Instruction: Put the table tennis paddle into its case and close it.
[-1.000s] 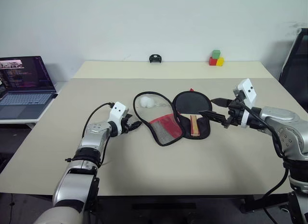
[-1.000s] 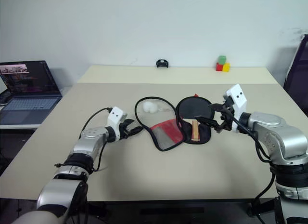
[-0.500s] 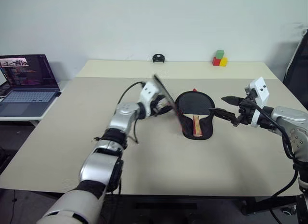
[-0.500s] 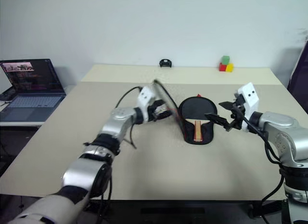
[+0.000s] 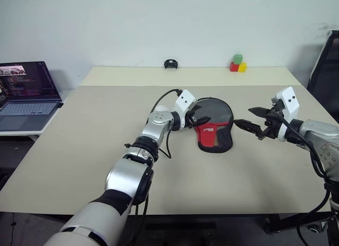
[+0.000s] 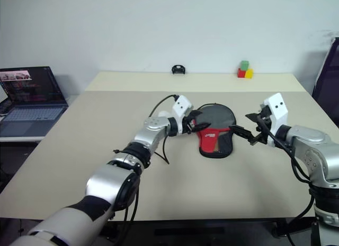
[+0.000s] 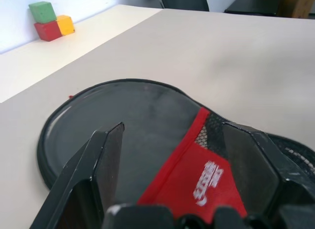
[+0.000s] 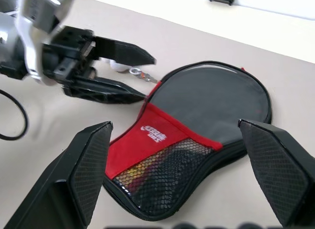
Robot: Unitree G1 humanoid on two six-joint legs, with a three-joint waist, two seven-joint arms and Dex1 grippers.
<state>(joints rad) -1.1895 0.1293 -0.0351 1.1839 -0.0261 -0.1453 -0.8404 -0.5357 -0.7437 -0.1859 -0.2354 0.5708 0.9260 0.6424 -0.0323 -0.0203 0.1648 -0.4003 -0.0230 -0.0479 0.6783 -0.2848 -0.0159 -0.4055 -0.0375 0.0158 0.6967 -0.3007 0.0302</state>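
The case (image 5: 214, 130) lies flat at the table's middle, its red panel and mesh pocket facing up and its lid folded down. That lid hides the table tennis paddle. My left gripper (image 5: 201, 114) is open at the case's left rim, fingers spread over the lid (image 7: 147, 135) with nothing between them. The zipper pull (image 8: 140, 74) lies just off its tips. To the right of the case hovers my right gripper (image 5: 243, 116), open wide and empty, clear of the fabric (image 8: 197, 120).
A laptop (image 5: 26, 95) stands open on a side table at the left. Coloured blocks (image 5: 238, 64) and a small black object (image 5: 170, 64) sit at the table's far edge. A black chair (image 5: 326, 66) stands at the right.
My left gripper swung right and carried the open lid over the paddle; it stood on edge half a second ago and now lies flat. My right gripper drew slightly to the right.
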